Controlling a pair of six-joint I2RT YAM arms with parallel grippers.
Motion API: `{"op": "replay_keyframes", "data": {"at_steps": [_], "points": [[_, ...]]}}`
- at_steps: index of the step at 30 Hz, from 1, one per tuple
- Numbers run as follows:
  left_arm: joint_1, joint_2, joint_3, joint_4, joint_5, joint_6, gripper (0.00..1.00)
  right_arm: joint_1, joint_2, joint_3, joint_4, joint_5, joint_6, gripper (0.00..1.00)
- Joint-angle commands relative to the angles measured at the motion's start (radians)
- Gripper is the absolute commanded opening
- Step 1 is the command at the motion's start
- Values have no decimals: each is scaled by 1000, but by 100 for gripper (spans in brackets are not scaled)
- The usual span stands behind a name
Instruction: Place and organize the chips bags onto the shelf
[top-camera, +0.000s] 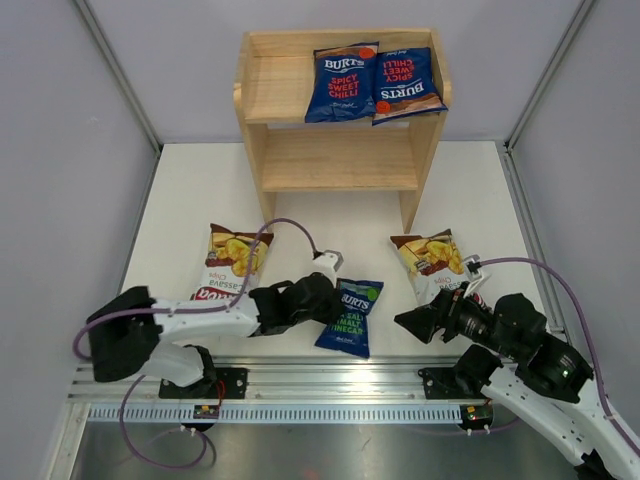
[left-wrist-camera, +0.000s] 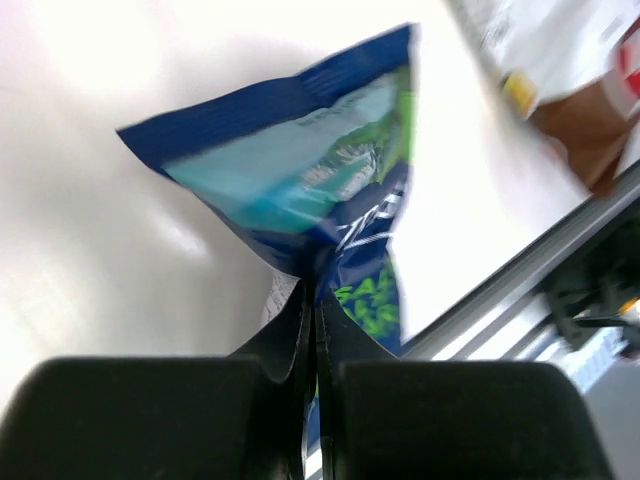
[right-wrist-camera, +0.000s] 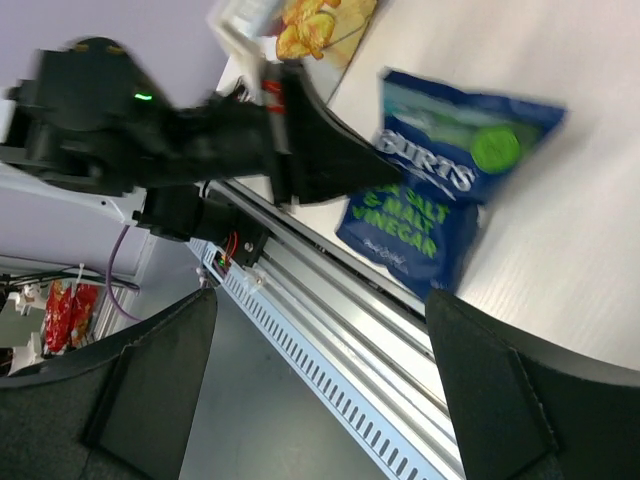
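Your left fingers (left-wrist-camera: 288, 340) were clenched on the left edge of the Burts salt-and-vinegar bag (left-wrist-camera: 300, 170) lying ahead on the counter (top-camera: 480, 200); right fingers (right-wrist-camera: 500, 380) released. That thin pinch wanted a slow lift.

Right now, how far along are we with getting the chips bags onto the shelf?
Done: two Burts chilli bags lie side by side on the top tier of the shelf. In hand: the left gripper is shut on the salt and vinegar bag. Left: that bag plus two cassava bags on the table; the right gripper is open near the right one.
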Motion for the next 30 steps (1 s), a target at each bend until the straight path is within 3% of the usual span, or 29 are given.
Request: {"op": "replay_keyframes", "data": {"at_steps": [1, 6, 7, 11, 18, 26, 30], "points": [[-4, -211, -44, -50, -205, -80, 0, -1, 11, -70, 157, -49, 49, 93], [-4, -492, -75, -170, -363, -133, 0, -1, 123, -234, 464, -199, 118, 92], [-4, -582, -69, -207, -382, -136, 0, -1, 196, -256, 595, -224, 144, 92], [-2, -740, 1, -308, -455, -107, 0, -1, 380, -302, 863, -328, 172, 89], [-4, -837, 181, -406, -571, -38, 0, 32, 485, -359, 1283, -355, 223, 89], [-2, -912, 175, -134, -549, -76, 0, 168, 721, -267, 1618, -261, 149, 84], [-4, -914, 155, -37, -506, -142, 0, 222, 801, -188, 1681, -171, 61, 84]]}}
